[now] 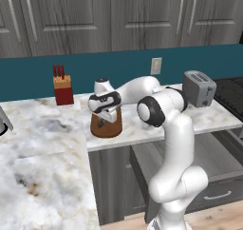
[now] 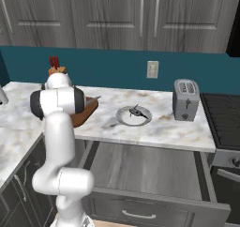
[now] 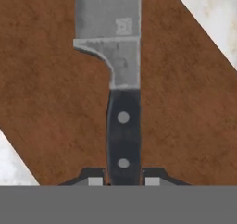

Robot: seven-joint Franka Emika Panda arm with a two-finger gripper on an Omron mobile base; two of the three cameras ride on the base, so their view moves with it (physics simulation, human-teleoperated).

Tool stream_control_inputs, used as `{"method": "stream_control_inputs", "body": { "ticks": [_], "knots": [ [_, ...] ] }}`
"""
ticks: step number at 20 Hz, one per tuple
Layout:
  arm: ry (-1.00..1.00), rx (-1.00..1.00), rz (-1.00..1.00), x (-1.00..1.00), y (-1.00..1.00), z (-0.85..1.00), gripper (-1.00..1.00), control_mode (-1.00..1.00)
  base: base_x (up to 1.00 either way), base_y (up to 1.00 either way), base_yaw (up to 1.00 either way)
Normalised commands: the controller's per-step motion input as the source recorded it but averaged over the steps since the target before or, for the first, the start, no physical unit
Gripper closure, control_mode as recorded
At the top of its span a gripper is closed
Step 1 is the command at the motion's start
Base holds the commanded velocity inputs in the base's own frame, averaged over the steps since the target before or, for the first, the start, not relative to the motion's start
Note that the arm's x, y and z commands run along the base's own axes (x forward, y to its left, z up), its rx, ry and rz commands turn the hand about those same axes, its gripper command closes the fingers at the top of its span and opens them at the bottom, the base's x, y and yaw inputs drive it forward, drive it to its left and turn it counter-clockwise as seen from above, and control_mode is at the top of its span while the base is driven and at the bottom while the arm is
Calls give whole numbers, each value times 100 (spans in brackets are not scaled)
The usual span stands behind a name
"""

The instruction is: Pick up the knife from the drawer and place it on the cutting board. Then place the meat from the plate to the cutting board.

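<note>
1. A marble bench (image 1: 42,143) fills the lower left, under dark cupboards.
2. The claw (image 3: 123,180) is closed on the knife (image 3: 121,79), over the cutting board (image 3: 55,102).
3. The meat (image 2: 136,112) waits on the plate (image 2: 123,119), mid-frame.

Cutting board (image 1: 106,126) lay on counter (image 1: 42,138), knife block (image 1: 62,85) behind it to left | knife (image 3: 115,79) lay over board, handle between gripper (image 3: 123,181) fingertips | plate (image 2: 134,115) sat right of board, toaster (image 2: 185,100) farther right | drawer (image 2: 150,167) stood open below counter.
</note>
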Motion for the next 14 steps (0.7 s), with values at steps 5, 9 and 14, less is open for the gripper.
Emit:
{"method": "stream_control_inputs", "body": {
  "ticks": [5, 9, 14],
  "knots": [
    [0, 0, 6, 18, 5, -18, -100, -100, 0, 0, 0],
    [0, 2, 5, 9, 1, -9, -100, -100, 0, 0, 0],
    [-2, 4, 2, 0, -6, 4, -100, -100, 0, 0, 0]
  ]
}}
